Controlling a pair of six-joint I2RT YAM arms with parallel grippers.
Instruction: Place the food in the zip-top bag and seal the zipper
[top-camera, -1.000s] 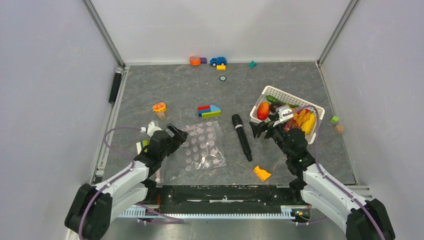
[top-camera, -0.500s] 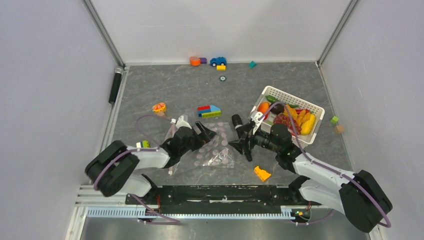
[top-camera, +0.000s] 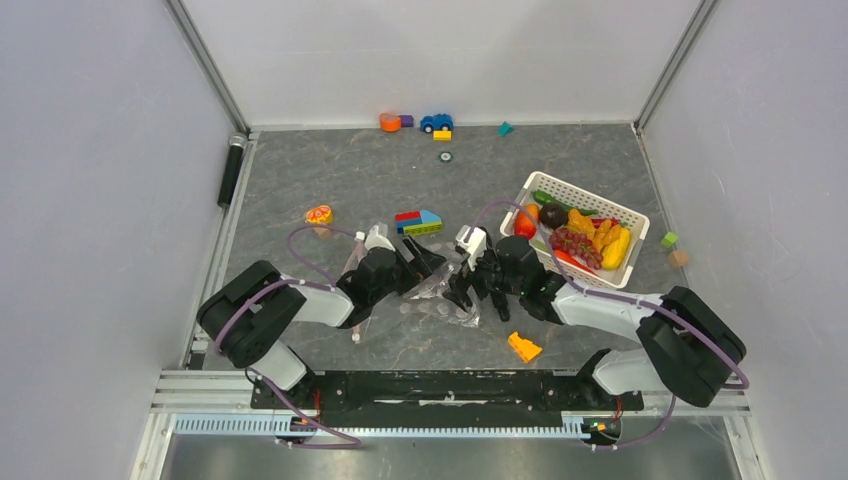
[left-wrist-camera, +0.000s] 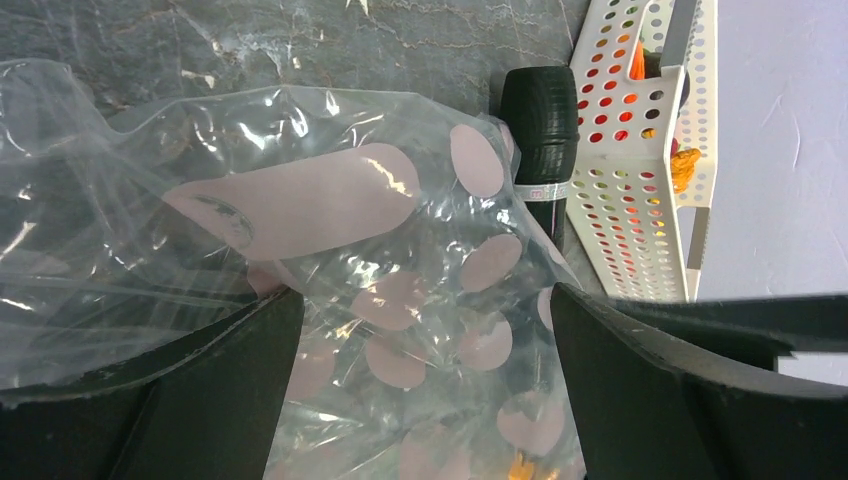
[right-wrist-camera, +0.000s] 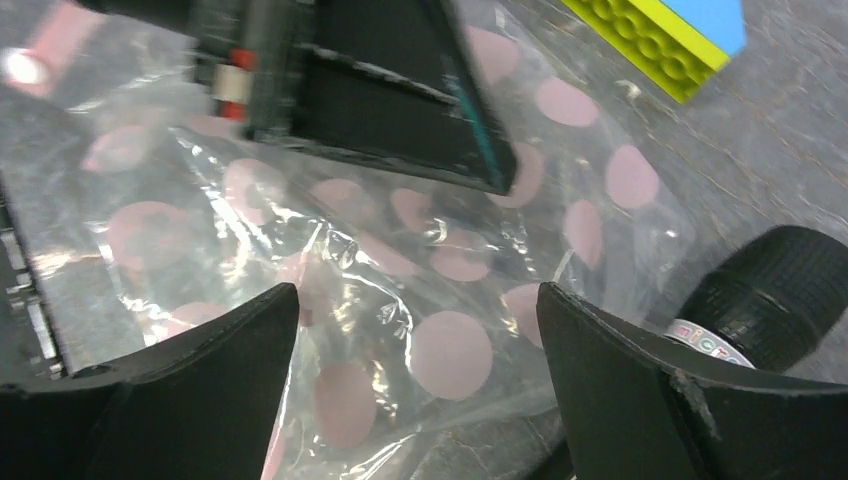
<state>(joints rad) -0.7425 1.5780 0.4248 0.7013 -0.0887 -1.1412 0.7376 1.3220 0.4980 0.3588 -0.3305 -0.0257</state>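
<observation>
Zip-top bag (left-wrist-camera: 330, 200) within spread left pincer (left-wrist-camera: 420, 300) and right pincer (right-wrist-camera: 418, 295), gaps only wrist-side.

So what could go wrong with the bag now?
The left gripper and right gripper are both open and crowded close over the crumpled bag. They might bump each other, or pinch both layers and keep it shut. The microphone lies just beside the bag, so it could get knocked or grabbed instead.
</observation>
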